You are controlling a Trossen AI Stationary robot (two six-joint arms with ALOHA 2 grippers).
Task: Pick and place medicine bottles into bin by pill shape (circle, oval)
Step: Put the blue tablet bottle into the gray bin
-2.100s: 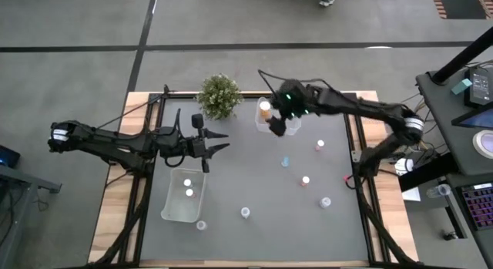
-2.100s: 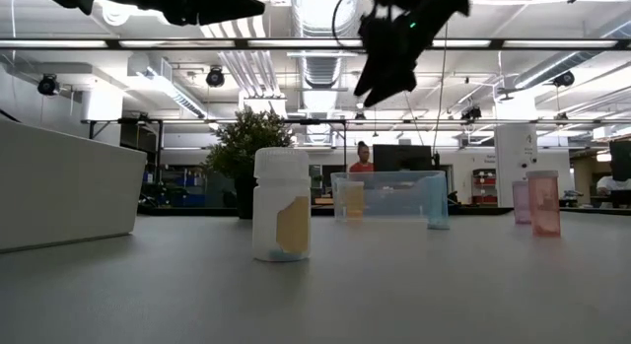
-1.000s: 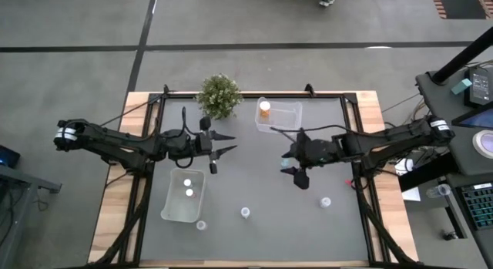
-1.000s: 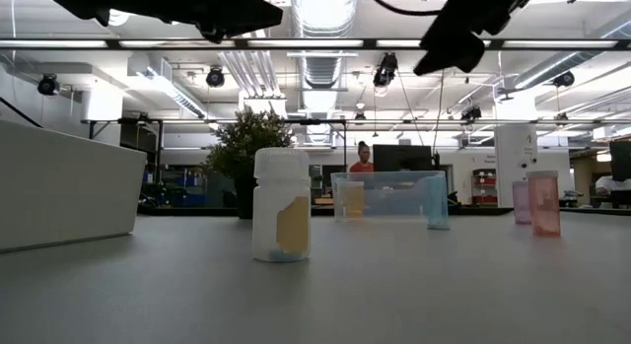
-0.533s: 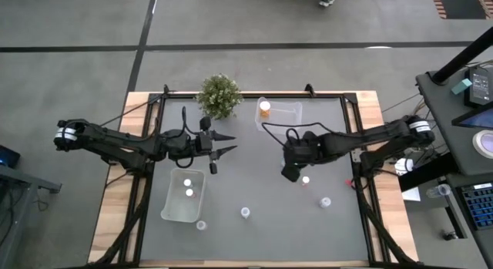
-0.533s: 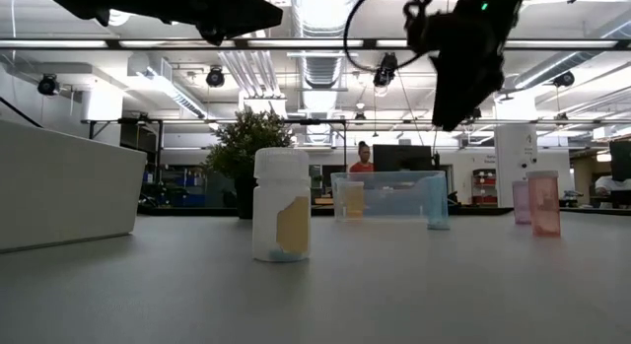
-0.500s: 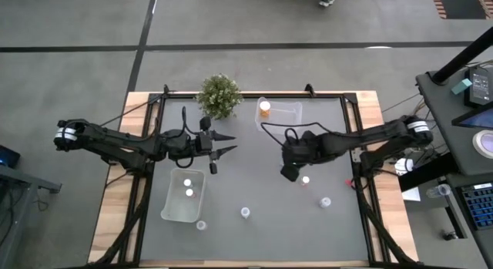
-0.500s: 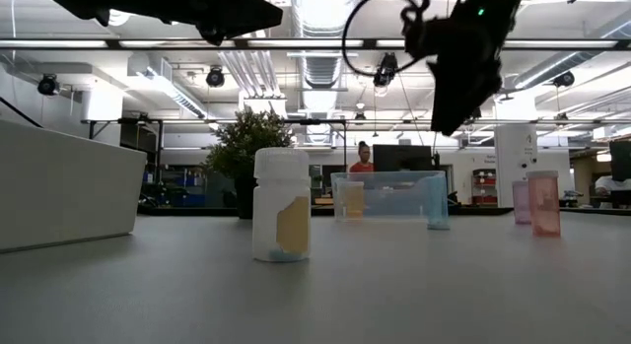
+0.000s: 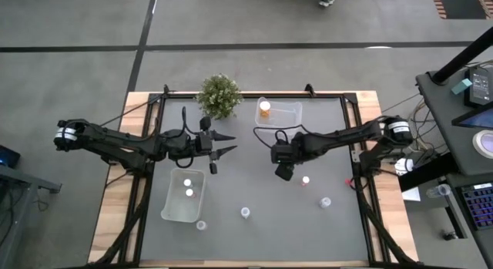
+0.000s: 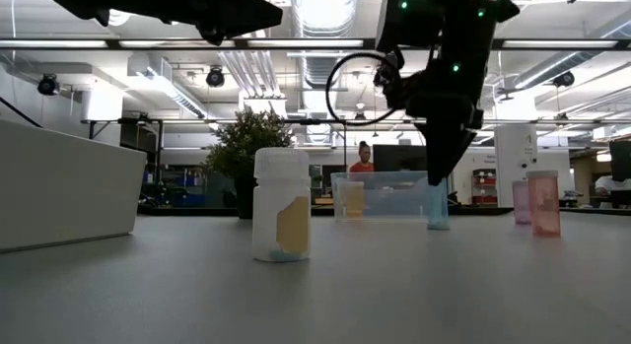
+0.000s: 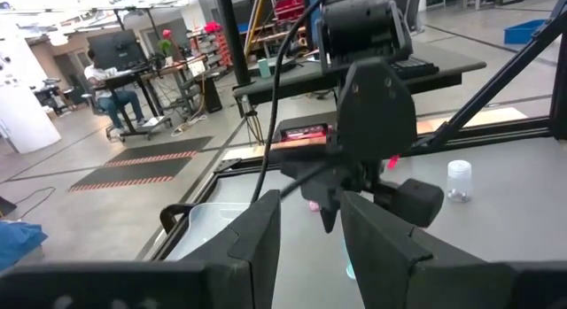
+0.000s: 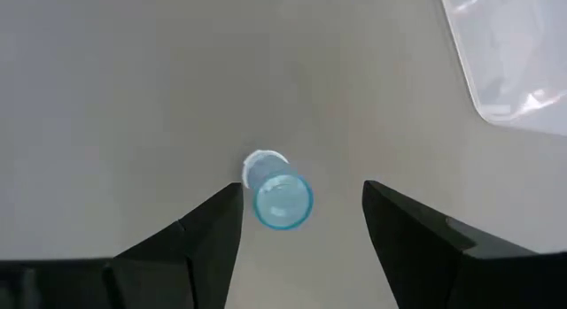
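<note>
A pale blue medicine bottle stands on the grey mat near the table's middle. My right gripper is open and points down at it, one finger on either side, without touching it. In the high view my right gripper hides that bottle; in the low view it hangs just above the bottle. My left gripper is open and empty, held above the mat left of centre. Other bottles stand loose: a white one, and others.
A clear bin at the far edge holds an orange bottle. A second bin at the near left holds two bottles; another bottle stands beside it. A green plant stands at the far left.
My right gripper has moved toward the table's near edge, tipped its fingers downward and come down over the pale blue bottle, staying open. The bottles have not moved.
</note>
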